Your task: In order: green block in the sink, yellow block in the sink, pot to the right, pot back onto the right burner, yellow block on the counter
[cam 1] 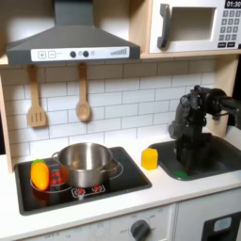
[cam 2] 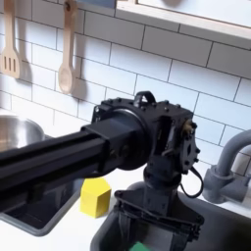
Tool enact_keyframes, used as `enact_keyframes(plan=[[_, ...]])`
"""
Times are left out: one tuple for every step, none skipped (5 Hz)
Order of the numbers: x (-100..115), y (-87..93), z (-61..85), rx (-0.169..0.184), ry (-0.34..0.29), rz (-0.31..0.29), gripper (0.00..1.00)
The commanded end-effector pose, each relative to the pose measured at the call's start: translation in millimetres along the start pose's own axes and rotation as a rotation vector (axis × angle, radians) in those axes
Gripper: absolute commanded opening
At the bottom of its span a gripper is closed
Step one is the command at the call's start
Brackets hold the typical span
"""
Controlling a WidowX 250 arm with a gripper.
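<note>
My gripper point(cam 1: 191, 167) hangs down into the dark grey sink point(cam 1: 222, 160) at the first exterior view's right. In the second exterior view the gripper point(cam 2: 152, 235) is open, and a bit of the green block point(cam 2: 140, 246) shows low between its fingers, inside the sink point(cam 2: 224, 231). Whether the fingers touch the block is unclear. The yellow block point(cam 1: 150, 158) stands on the cream counter point(cam 1: 141, 194) just left of the sink in both exterior views point(cam 2: 95, 197). The steel pot point(cam 1: 85, 163) sits on the black cooktop's right burner.
An orange oval toy point(cam 1: 39, 174) lies on the cooktop left of the pot. The curved faucet point(cam 2: 227, 157) rises behind the sink. A wooden spatula point(cam 1: 36, 99) and spoon point(cam 1: 83, 94) hang on the tiled wall under the range hood.
</note>
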State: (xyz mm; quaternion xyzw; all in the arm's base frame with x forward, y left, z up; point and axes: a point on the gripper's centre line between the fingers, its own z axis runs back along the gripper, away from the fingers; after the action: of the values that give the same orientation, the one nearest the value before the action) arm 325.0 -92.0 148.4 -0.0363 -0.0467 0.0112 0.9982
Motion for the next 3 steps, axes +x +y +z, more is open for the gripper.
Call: enact_keyframes(plan=[[-6, 11.9, 18.7, -0.001, -0.005, 0.006, 1.0], [-8, 24.0, 40.1, 0.005, -0.043, 0.015, 1.0], [-11, 45.4, 51.7, 0.013, -0.053, 0.058, 1.0]])
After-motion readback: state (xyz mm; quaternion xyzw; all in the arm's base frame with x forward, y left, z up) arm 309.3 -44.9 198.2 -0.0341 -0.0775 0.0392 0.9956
